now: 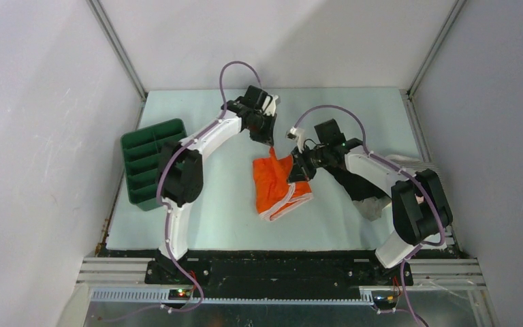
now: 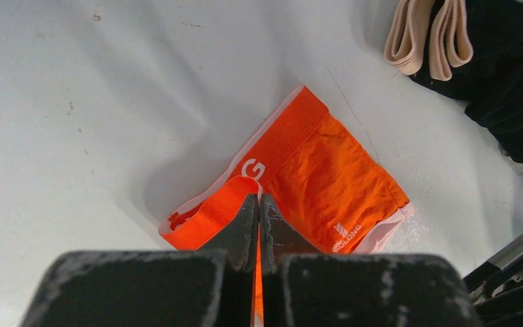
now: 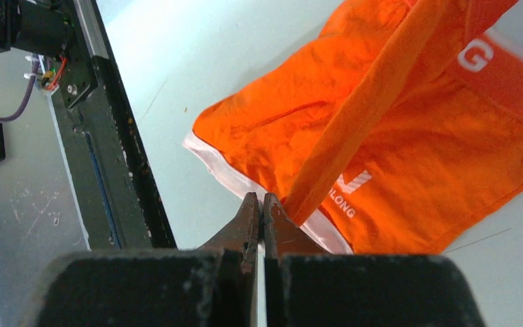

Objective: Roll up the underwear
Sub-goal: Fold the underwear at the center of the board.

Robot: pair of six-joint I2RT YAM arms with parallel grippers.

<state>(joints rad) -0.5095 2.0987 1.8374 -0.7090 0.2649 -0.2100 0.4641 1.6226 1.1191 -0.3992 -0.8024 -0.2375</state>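
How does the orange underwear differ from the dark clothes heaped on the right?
The orange underwear is bright and lies mid-table; the dark clothes are black, by the right edge. The left arm's fingers and right arm's fingers pinch the orange underwear, lifting part; nothing grips the dark clothes. Both are fabric.

Green divided bin [image 1: 151,163] at table [image 1: 211,204] left edge; black garment [image 2: 511,88], beige bands [image 2: 425,37] together at right.
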